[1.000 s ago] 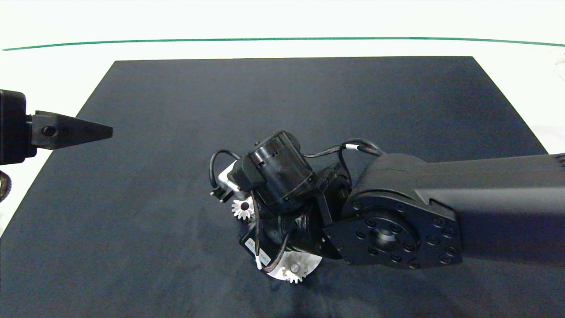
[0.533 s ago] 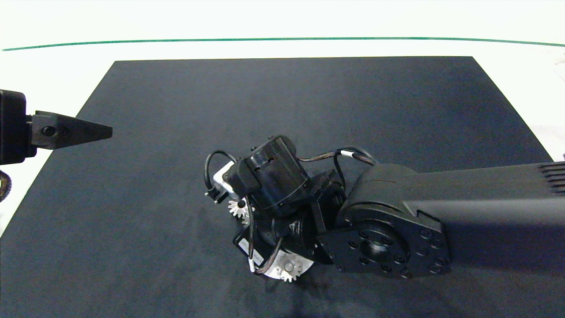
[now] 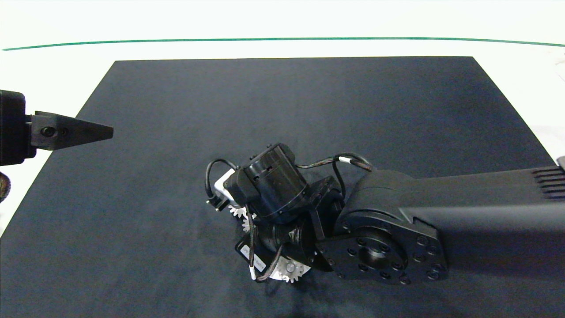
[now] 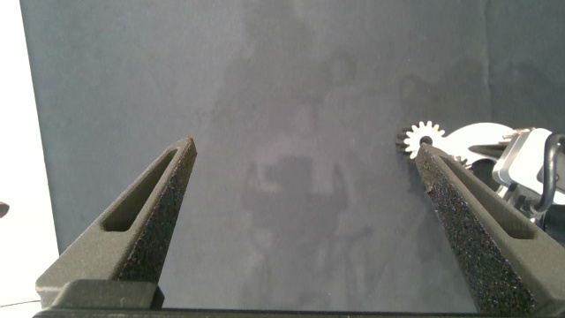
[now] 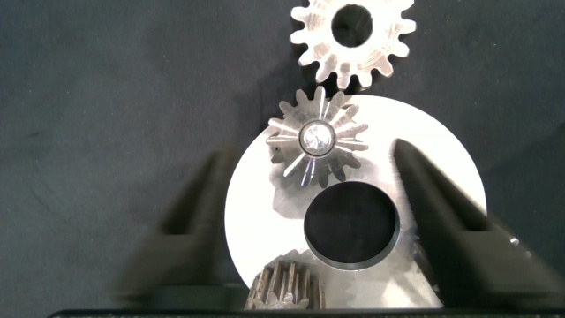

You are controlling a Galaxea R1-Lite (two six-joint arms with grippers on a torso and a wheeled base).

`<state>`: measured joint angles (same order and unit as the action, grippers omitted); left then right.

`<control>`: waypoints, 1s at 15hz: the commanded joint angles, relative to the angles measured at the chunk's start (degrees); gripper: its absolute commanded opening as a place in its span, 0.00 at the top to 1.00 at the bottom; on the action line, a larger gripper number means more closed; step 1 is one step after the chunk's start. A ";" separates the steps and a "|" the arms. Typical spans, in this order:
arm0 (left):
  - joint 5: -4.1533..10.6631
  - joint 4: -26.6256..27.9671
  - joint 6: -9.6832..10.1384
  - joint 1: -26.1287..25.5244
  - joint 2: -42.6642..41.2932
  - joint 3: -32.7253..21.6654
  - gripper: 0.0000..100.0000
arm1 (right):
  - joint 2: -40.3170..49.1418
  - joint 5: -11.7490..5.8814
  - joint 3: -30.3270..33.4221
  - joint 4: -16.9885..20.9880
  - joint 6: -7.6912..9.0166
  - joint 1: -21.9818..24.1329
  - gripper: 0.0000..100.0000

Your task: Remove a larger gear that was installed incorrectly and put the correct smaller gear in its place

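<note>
Right end effector (image 5: 309, 221) has come lower over the white disc (image 5: 441, 190), fingers apart around the gear on the pin, ready to grab.

Lab bench, black mat (image 3: 291, 101), white tabletop (image 3: 282, 22)

Right arm (image 3: 397, 221) hides most of white disc (image 3: 282, 273); bottom gear (image 5: 282, 291) cut by edge.

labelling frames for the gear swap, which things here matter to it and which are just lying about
job: right tool, open over plate; gear on pin; wider loose gear beside plate
lying about: left tool, open, parked at mat edge; third gear at plate rim
</note>
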<state>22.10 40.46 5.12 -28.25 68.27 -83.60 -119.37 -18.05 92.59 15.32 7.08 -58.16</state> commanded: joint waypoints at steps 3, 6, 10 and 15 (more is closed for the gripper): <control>0.13 0.23 -0.02 -0.06 0.02 0.37 0.00 | 1.95 -0.14 -1.27 0.06 -0.14 -0.11 0.00; 0.13 0.06 0.07 -0.06 0.11 0.37 0.00 | 7.31 -0.14 -6.72 0.06 -1.11 -0.02 0.00; 0.13 -0.65 0.07 0.38 -1.47 0.28 0.00 | 21.55 -5.41 -21.75 -0.12 -4.80 1.56 0.00; 1.28 -2.67 0.77 0.74 -11.40 1.25 0.00 | 42.11 -9.63 -35.99 -0.03 -8.31 6.75 0.00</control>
<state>23.11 37.97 5.81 -27.67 61.62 -82.47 -89.05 -26.45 62.10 15.13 -0.55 -54.02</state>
